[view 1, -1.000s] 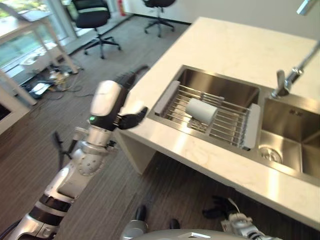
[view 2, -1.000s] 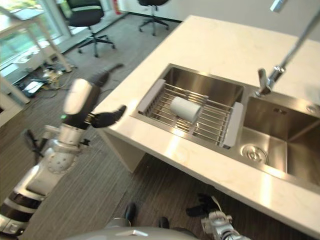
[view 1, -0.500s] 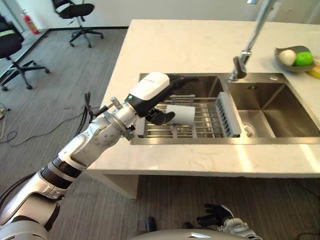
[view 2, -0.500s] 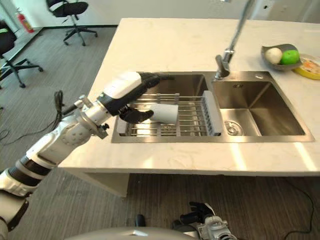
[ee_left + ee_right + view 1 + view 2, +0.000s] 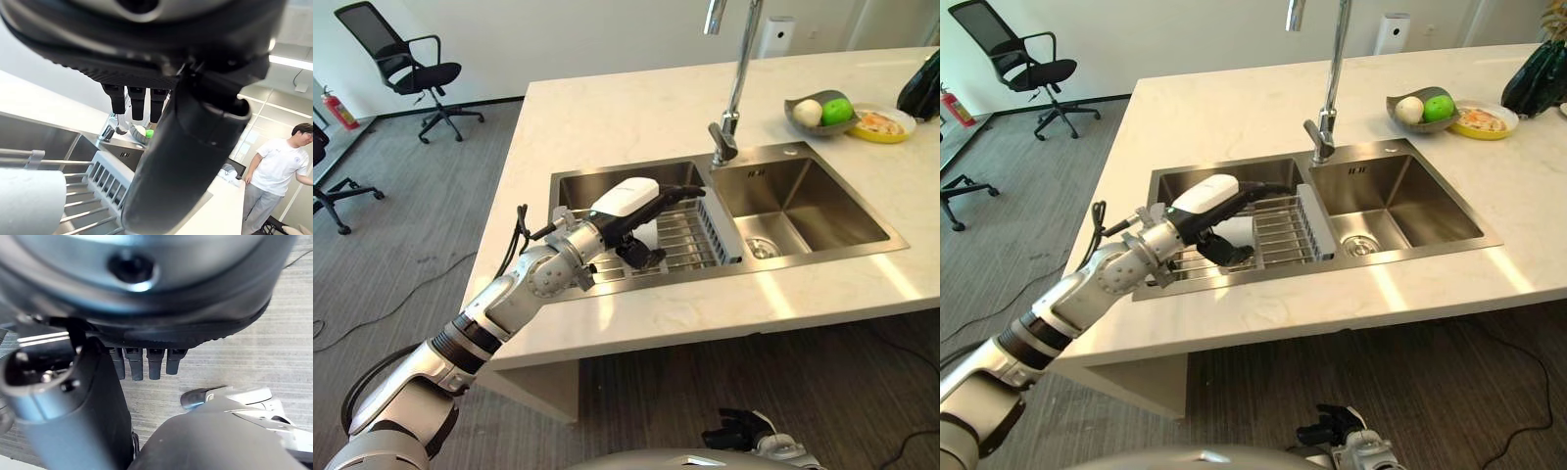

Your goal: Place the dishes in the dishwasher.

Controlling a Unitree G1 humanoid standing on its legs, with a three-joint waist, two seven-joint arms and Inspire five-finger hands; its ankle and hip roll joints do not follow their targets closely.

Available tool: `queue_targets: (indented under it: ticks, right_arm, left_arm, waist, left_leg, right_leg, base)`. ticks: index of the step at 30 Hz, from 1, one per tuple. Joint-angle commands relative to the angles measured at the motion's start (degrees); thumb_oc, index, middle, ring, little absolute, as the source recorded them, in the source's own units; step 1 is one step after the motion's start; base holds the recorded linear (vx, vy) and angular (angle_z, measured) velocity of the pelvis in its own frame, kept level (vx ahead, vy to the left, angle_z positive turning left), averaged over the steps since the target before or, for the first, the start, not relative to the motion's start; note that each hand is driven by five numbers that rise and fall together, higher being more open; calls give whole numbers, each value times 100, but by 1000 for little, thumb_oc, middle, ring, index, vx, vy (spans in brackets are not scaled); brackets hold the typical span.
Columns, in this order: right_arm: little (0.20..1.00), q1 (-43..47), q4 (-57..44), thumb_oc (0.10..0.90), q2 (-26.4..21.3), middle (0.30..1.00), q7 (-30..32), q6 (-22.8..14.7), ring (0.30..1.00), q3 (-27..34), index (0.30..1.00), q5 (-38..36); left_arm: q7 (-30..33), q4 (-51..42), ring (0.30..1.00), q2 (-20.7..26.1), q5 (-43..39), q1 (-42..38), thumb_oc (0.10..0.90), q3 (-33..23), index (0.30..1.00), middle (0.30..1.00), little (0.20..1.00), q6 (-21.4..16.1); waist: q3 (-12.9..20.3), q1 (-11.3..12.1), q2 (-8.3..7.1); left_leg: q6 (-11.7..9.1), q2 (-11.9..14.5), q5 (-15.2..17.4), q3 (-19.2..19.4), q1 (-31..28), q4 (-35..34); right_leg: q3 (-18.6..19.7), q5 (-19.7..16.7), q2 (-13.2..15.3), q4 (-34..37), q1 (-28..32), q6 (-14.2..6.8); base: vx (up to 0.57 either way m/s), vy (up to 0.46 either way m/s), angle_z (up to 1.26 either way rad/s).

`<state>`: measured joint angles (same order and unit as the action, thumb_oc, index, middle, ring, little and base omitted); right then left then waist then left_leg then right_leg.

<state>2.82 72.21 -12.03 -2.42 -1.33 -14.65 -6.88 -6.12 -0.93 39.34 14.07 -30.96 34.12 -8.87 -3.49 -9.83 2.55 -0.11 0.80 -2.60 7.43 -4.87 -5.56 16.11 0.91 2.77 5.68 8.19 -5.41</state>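
Over the sink's left basin [image 5: 597, 186], the left hand [image 5: 646, 211] reaches out w/ fingers [image 5: 690, 190] straight and thumb [image 5: 641, 257] dropped below them, released, nothing in its grasp. Directly under the hand lies a white cup [image 5: 1234, 233] on its side, resting on the wire drying rack [image 5: 680, 235] that spans the left basin; the hand mostly covers it in the head views. The left wrist view shows the cup [image 5: 29, 203] beside the thumb, apart from the fingers, rack bars running under it. Can't tell if the thumb touches the cup.

Rack's grey end piece [image 5: 718, 233] sits at the divider between the two basins. Right basin [image 5: 798, 201] has a round drain [image 5: 759, 248] near its left front corner. Tall chrome faucet [image 5: 734, 88] rises from the counter behind the divider.

White stone counter [image 5: 626, 108] carries, at far right, a grey bowl [image 5: 818, 113] w/ a pale round fruit and a green one, just beside a yellow plate [image 5: 879, 122] of food. Black office chair [image 5: 406, 69] stands on the grey floor, well apart at upper left.

Right hand [image 5: 739, 431] hangs low at the bottom edge, near the floor; its wrist view shows the fingers [image 5: 146, 362] straight, holding nothing.

A person in a white T-shirt [image 5: 279, 166] shows far off in the left wrist view.
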Motion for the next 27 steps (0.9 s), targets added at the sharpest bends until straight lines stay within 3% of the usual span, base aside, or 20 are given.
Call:
queue_targets:
  ticks: [1, 11, 24, 26, 27]
  right_arm:
    - [900, -171, 213, 800, 26, 900, -96, 13, 900, -154, 900, 38]
    - [900, -245, 288, 800, -45, 900, -99, 51, 900, -155, 900, 54]
    - [900, -306, 208, 800, -72, 900, -28, 13, 900, -233, 900, -21]
    - [900, -304, 215, 800, -85, 900, -34, 17, 900, -238, 900, -43]
    - [900, 131, 476, 800, -112, 900, -29, 137, 900, -372, 900, -205]
  left_arm:
    - [243, 326, 900, -23, 11, -944, 800, -284, 900, 900, 900, -30]
    - [545, 1461, 900, -433, 938, -1205, 800, 22, 900, 900, 900, 215]
    - [993, 2501, 900, -848, 1558, -1384, 800, 168, 900, 900, 900, 439]
    - [962, 2664, 900, -881, 1715, -1507, 800, 311, 900, 900, 900, 473]
    - [998, 2975, 900, -1068, 1730, -1737, 800, 573, 900, 900, 900, 496]
  waist:
    - [79, 119, -110]
    - [37, 19, -81]
    - [45, -79, -71]
    - [48, -111, -68]
    - [70, 4, -81]
  left_leg:
    - [-371, 333, 528, -234, -351, 56]
    - [-394, 393, 506, -223, -382, 56]
    - [-415, 441, 501, -150, -420, 56]
    - [-420, 453, 504, -149, -432, 56]
    - [-442, 478, 414, -209, -390, 56]
  right_leg:
    - [-89, 68, 157, -68, -104, -313]
    - [-113, 104, 91, -68, -73, -276]
    - [-81, 108, 50, -71, -57, -240]
    - [-88, 115, 36, -71, -48, -231]
    - [-123, 68, 17, -68, -55, -215]
  base:
    - [-15, -30, -2]
    - [-7, -19, 0]
    - [-4, -13, 0]
    - [-21, -33, 0]
    - [-31, -59, 1]
